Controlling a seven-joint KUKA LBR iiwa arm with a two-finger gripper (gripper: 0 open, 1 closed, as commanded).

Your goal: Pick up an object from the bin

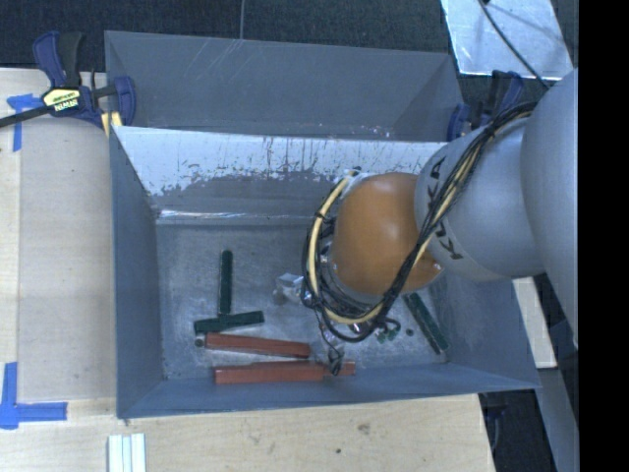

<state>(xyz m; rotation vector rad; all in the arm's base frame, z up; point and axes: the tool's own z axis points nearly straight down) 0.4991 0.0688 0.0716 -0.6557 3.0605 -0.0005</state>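
Gripper (336, 354) sits low near the front of the bin, tucked under the wrist. From my screen I cannot tell whether it is wide or narrow, or whether it has anything in it.

Biggest first: the grey bin (138, 264) holds only a few loose things on its floor. The arm (511, 205) comes in from the right, and its orange cover (378, 229) and looped cables (319, 254) hide the middle of the floor.

Two red-brown bars lie nearly parallel along the front wall, one (251, 344) just behind the other (265, 373). Their right ends run up to the gripper, but I cannot say whether they touch it. They are the nearest things, so I judge them the likeliest pick.

Three dark green sticks come next: one (226, 281) points away from the front wall at the left, one (229, 321) lies across just below it, and one (428, 323) is at the right under the arm. A small silvery piece (290, 285) lies beside the cables.

As for progress, I'd say the arm is down at working height, yet everything I can see lies flat on the floor, so closing on a bar and lifting it clear are both left to do
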